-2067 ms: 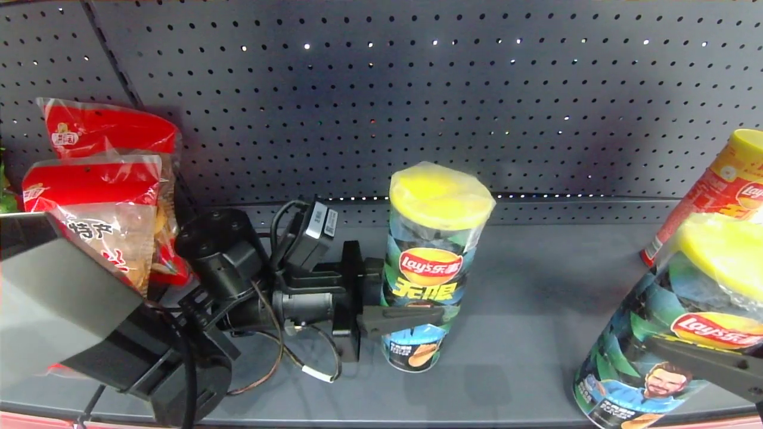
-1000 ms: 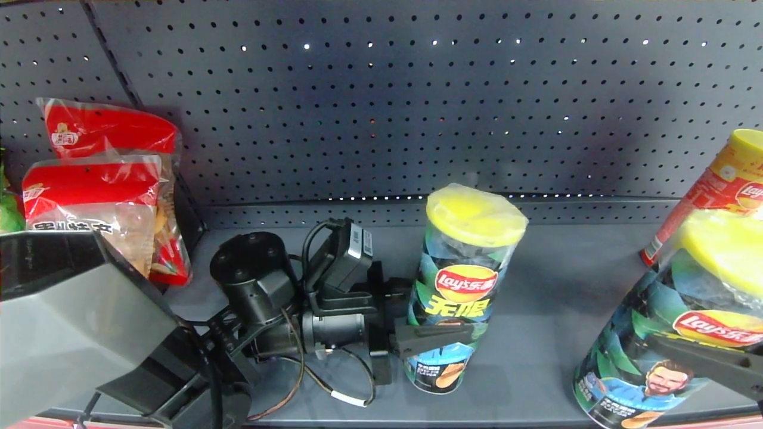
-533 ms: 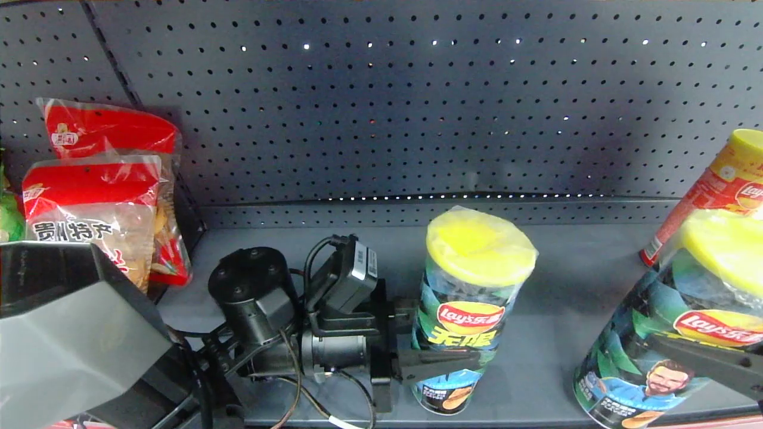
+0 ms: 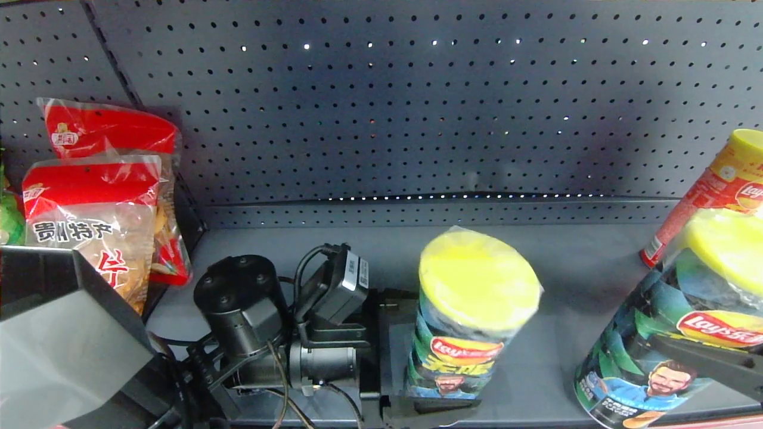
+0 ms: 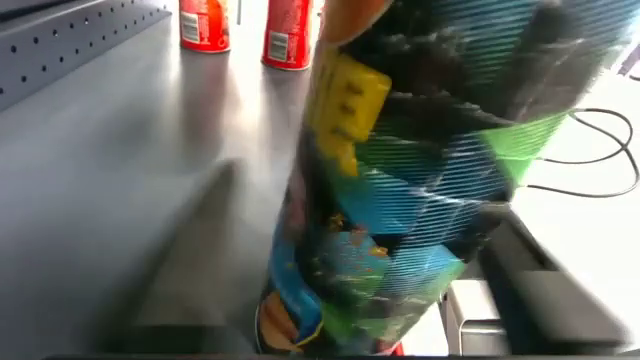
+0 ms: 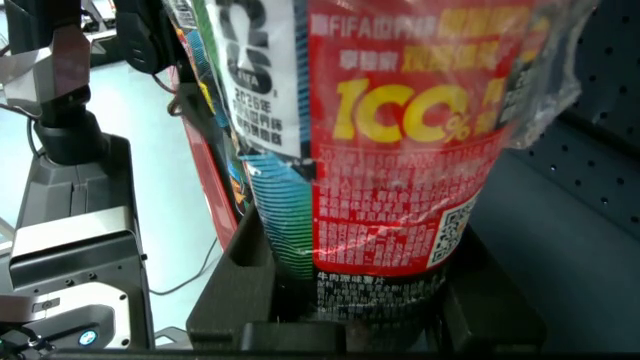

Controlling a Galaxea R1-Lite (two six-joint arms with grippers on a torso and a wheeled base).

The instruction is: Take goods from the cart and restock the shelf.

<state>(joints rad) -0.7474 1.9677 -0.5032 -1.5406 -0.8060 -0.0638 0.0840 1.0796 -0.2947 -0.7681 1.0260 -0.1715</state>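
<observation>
My left gripper is opening around a blue-green chip can with a yellow lid, low over the front middle of the grey shelf. The can leans toward the camera, and its base is hidden at the frame edge. In the left wrist view the same can stands between the fingers. My right gripper is shut on a second wrapped chip can at the shelf's front right. The right wrist view shows that can's red and white label close up.
Red snack bags lean at the shelf's left end. A red chip can stands at the back right, and two red cans show in the left wrist view. A perforated back wall closes the shelf. Bare shelf lies between the two cans.
My left gripper carried its can to the right along the shelf, then drew it toward the front edge, and the can now tips toward the camera. The right arm and its can kept still.
</observation>
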